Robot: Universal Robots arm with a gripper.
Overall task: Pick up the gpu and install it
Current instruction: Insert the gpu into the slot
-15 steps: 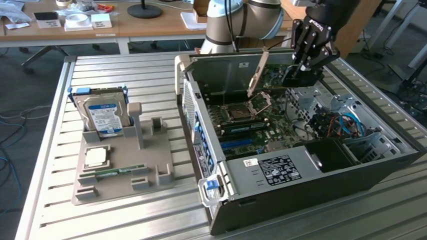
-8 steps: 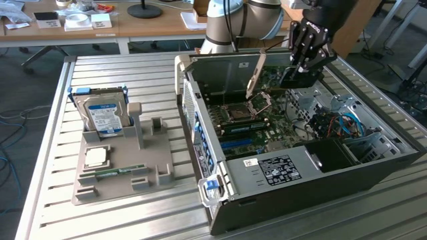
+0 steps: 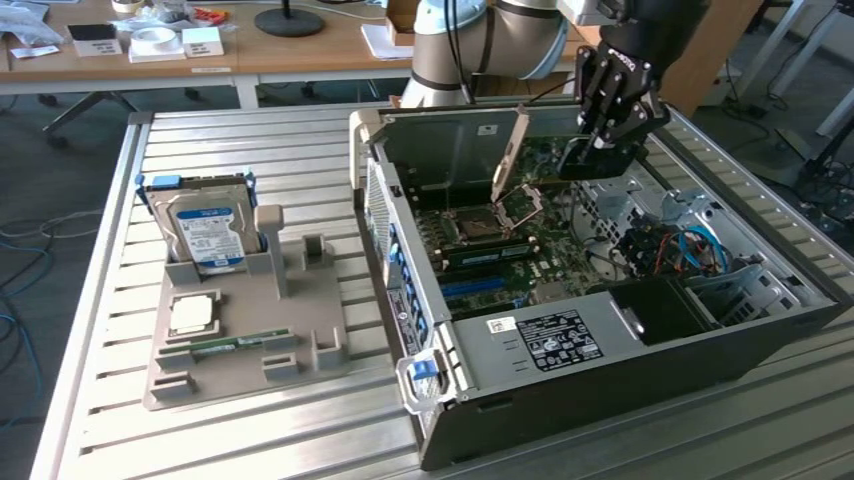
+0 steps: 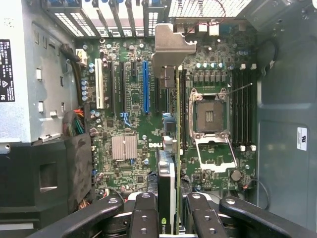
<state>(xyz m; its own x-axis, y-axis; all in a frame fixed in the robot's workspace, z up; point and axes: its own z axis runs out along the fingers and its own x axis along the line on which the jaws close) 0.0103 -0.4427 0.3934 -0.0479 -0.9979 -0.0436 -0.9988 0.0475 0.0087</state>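
Note:
My gripper (image 3: 597, 150) is shut on the gpu (image 3: 541, 160) and holds it upright above the open computer case (image 3: 400, 260). The card's long silver bracket (image 3: 509, 150) hangs down toward the motherboard (image 3: 501, 245), clear of it. In the wrist view the gpu (image 4: 176, 148) shows edge-on between my fingers (image 4: 143, 218), with its silver bracket (image 4: 171, 44) at the far end and its black cooler on one face. The card hangs over the motherboard (image 4: 124, 124) between the blue slot (image 4: 145, 87) and the open CPU socket (image 4: 210, 116).
At the exterior view's left, a grey holder (image 3: 240, 330) on the slatted metal table (image 3: 107, 300) carries a hard drive (image 3: 207, 235), a chip and a RAM stick (image 3: 238, 343). The case holds a black power supply (image 3: 567, 335) and drive cages with cables (image 3: 687, 250).

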